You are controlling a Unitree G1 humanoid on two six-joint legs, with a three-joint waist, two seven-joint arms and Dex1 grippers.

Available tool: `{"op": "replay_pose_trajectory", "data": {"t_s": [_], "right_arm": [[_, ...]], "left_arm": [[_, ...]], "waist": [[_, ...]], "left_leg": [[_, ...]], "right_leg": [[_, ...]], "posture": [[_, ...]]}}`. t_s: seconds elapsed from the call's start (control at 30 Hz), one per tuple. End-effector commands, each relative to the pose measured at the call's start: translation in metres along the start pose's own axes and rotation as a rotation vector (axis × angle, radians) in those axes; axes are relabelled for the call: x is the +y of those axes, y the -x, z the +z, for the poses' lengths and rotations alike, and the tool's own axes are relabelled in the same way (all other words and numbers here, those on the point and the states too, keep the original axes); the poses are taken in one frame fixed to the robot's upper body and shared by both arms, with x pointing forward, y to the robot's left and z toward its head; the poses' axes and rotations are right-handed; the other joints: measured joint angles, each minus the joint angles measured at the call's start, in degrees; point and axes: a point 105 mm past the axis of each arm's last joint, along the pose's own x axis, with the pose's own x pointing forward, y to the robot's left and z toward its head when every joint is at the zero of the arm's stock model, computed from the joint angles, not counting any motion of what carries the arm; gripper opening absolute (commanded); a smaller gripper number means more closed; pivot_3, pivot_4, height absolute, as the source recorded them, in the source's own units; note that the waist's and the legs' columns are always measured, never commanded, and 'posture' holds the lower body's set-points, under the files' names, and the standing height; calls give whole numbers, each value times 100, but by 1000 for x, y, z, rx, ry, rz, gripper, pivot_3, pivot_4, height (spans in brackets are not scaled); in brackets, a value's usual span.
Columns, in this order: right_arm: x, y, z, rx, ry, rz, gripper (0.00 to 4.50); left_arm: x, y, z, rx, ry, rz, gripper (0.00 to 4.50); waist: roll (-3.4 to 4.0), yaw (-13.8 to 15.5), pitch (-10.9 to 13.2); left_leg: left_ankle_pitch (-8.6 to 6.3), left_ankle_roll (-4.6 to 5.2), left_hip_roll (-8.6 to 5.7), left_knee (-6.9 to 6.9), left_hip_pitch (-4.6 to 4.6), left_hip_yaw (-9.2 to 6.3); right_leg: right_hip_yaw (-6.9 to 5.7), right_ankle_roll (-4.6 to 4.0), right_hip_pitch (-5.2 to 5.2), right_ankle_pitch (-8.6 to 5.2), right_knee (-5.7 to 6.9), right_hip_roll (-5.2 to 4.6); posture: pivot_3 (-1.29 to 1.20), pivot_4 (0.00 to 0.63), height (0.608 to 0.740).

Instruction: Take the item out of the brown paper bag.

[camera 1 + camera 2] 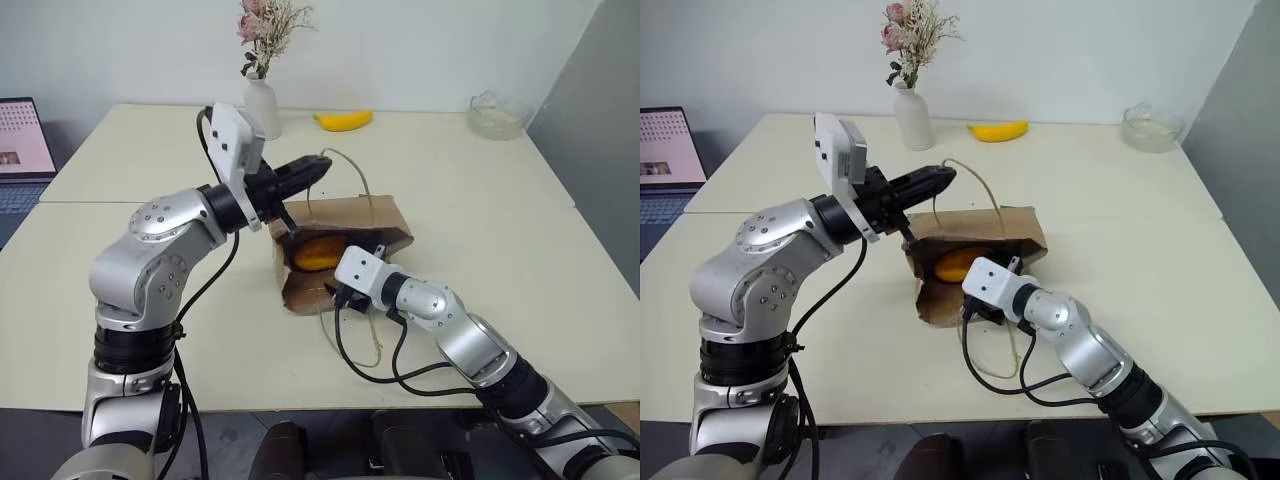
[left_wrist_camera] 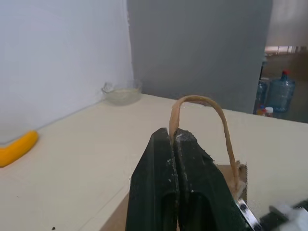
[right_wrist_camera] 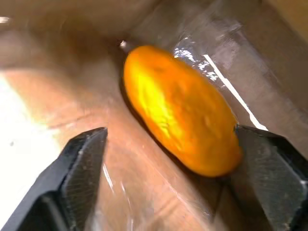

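A: From the head views, we see the crinkled brown kraft paper bag (image 1: 345,245) lying on the cream worktop (image 1: 520,230), its mouth held up. Our left hand (image 1: 318,167) is clenched on one thin tan cord handle (image 1: 352,172), lifting that side of the bag.

B: And inside the mouth we see the small orange-yellow rounded item (image 1: 958,264), resting in the bag. Our right hand (image 1: 352,272) is at the bag's opening, just in front of the item. The other cord handle (image 1: 990,362) trails loose over the worktop.

A: Far back we note a long yellow banana (image 1: 343,120), a white vase of dried flowers (image 1: 262,105) and a clear glass bowl (image 1: 497,115), all well apart from the bag.

B: In the left wrist view, our black fingers (image 2: 159,178) are pressed together with the cord looping out from between them.

A: In the right wrist view, our fingers (image 3: 82,168) stand wide apart, released, one on each side of the item (image 3: 180,110), which lies on the bag's inner paper. One finger sits just beside its end; we cannot tell whether it touches.
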Motion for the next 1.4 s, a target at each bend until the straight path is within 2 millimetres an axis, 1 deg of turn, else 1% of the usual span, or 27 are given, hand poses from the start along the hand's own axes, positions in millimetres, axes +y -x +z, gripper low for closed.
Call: {"op": "replay_pose_trajectory", "data": {"t_s": [0.03,0.17,0.37,0.5,0.57,0.6,0.67,0.73,0.8,0.87,0.97,1.03,1.2,1.3,1.33,1.4], "right_arm": [[-14,-5,16,-40,142,-42,4456],[-24,-21,13,4,205,-40,4456],[-28,-42,-2,97,323,54,4456],[-28,-50,-15,159,313,114,4456],[-27,-51,-17,163,295,137,4456],[-28,-51,-16,155,291,138,4102],[-29,-50,-11,136,281,144,3564],[-30,-48,-7,118,276,145,2894],[-28,-45,-2,95,259,164,2827],[-25,-40,3,63,232,196,2827],[-23,-25,17,0,180,256,2827],[-21,-9,27,-55,112,323,2827],[-23,37,36,-137,-16,476,2827],[-32,71,42,-200,-134,533,2827],[-37,81,43,-209,-168,530,2827],[-54,100,40,-221,-265,459,2827]], "left_arm": [[3,1,17,-51,1,6,0],[-1,-1,15,-44,6,-14,0],[-3,-2,13,-44,12,-24,0],[-2,-2,12,-43,12,-16,0],[-1,0,11,-39,10,-10,0],[-1,0,10,-37,10,-7,0],[0,1,9,-34,9,1,0],[1,2,7,-31,8,8,0],[2,2,5,-26,7,12,0],[2,2,3,-18,10,12,0],[3,2,0,-11,11,13,0],[3,1,-2,-8,11,14,0],[3,0,-6,2,10,15,0],[2,-1,-9,9,7,15,0],[2,0,-9,10,7,16,0],[3,0,-10,13,10,22,0]], "waist": [[0,-10,0],[0,-9,0],[0,-7,0],[0,-7,0],[0,-8,0],[0,-9,0],[0,-8,0],[0,-8,0],[0,-7,0],[1,-6,0],[1,-5,1],[2,0,1],[2,6,1],[3,9,2],[2,10,2],[2,12,2]], "left_leg": [[0,0,0,0,1,0],[0,-1,2,-1,5,1],[0,-1,0,-1,3,4],[0,-1,0,0,4,3],[0,-1,1,0,4,3],[0,-1,2,0,5,3],[0,-1,2,0,5,2],[0,-1,3,0,5,3],[0,-1,2,0,5,2],[0,-1,3,0,4,1],[0,-1,3,-1,3,1],[0,-1,2,-1,2,0],[0,0,2,0,2,-5],[0,0,1,0,4,-9],[0,0,1,0,5,-7],[0,0,1,0,3,-9]], "right_leg": [[1,0,0,0,2,0],[2,-1,0,0,5,1],[5,-1,1,0,1,-1],[5,-2,1,0,4,-1],[5,-2,1,0,5,-1],[5,-2,1,0,6,-1],[4,-2,1,0,7,-1],[5,-2,0,0,8,-1],[4,-2,0,0,8,-2],[3,-2,0,0,8,-2],[3,-2,0,0,7,-2],[2,-2,0,0,6,-2],[-5,-2,3,0,4,-3],[-8,-2,6,0,4,-4],[-6,-2,6,0,4,-4],[-8,-2,6,0,3,-4]], "posture": [[0,150,740],[0,150,740],[0,150,740],[0,150,740],[0,150,740],[0,150,740],[0,150,740],[0,150,740],[0,150,740],[0,150,740],[0,150,740],[0,150,740],[0,150,740],[0,150,740],[0,150,740],[0,150,740]]}}
